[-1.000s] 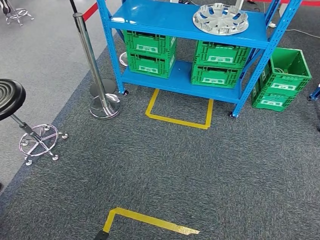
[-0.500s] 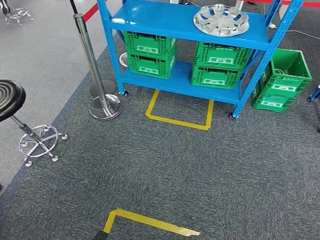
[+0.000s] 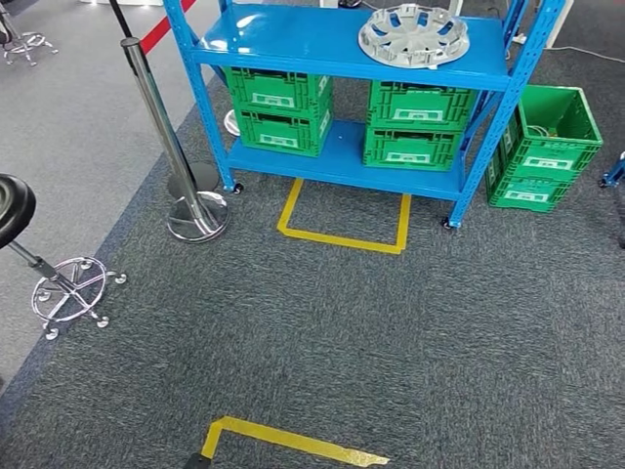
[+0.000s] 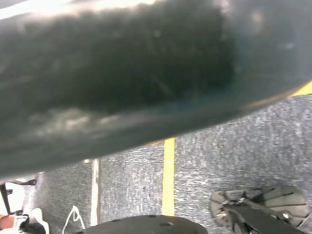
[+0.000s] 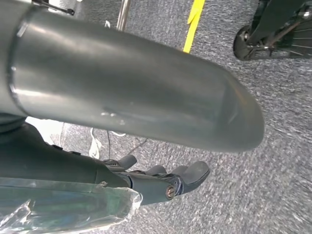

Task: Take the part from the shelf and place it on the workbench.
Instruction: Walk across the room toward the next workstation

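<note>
On the top board of the blue shelf, far ahead of both hanging arms: one silver wheel cover, lying flat toward the shelf's right end, untouched. Below it, green crates on the lower board, two more green crates stacked on the carpet to the right, yellow floor tape in front. Right hand: empty, fingers loosely extended and apart above the carpet; left hand: state cannot be told.

You can read no text here: the white labels on the green crates are too small to make out.
</note>
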